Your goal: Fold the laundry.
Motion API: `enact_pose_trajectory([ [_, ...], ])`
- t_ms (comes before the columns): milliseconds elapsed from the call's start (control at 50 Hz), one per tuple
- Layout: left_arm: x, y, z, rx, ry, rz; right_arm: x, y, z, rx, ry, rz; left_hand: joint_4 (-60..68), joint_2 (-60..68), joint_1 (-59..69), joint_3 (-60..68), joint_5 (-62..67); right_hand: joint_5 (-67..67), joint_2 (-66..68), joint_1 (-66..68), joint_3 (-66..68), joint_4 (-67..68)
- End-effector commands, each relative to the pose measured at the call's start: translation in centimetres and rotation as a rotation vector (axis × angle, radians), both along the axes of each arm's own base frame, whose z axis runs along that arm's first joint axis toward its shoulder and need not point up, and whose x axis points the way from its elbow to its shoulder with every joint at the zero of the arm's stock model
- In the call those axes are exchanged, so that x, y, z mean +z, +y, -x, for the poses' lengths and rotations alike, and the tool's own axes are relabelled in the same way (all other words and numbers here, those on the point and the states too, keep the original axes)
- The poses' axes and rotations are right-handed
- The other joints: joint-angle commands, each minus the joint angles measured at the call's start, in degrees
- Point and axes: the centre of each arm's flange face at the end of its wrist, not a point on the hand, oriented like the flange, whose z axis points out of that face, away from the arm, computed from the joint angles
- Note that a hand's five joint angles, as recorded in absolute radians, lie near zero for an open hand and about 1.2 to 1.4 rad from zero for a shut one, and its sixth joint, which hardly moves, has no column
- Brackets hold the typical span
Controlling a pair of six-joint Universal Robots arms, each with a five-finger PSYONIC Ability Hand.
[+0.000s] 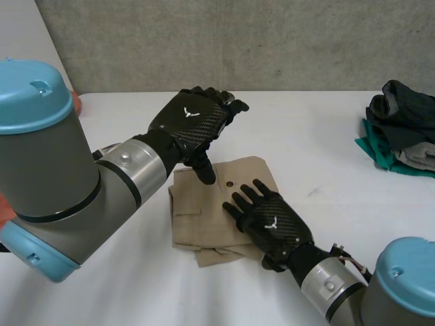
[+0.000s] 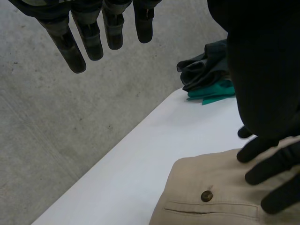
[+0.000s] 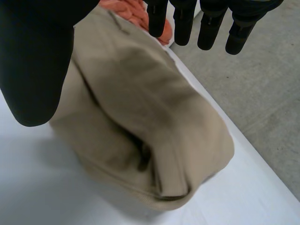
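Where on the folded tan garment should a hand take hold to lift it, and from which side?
The folded tan garment lies flat, its left edge bare, and the right hand rests on its right part. So pinch that left edge, probably with the left hand coming from the robot's left.

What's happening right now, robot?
Left hand open, above folded tan garment. Right hand open, flat on it. Clothes pile far right, apart.
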Motion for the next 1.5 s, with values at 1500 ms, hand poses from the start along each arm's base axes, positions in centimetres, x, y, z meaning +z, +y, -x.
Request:
enact_pose_trajectory([
  [1500,1.3,1.5,-0.3,-0.015,0.04,0.026,11.0,-20.3,-2.1,-0.247,-0.305,0.552,-0.41,-0.4,1.44,-0.74,-1.47,67.62,67.91,66.7,67.6,67.83],
])
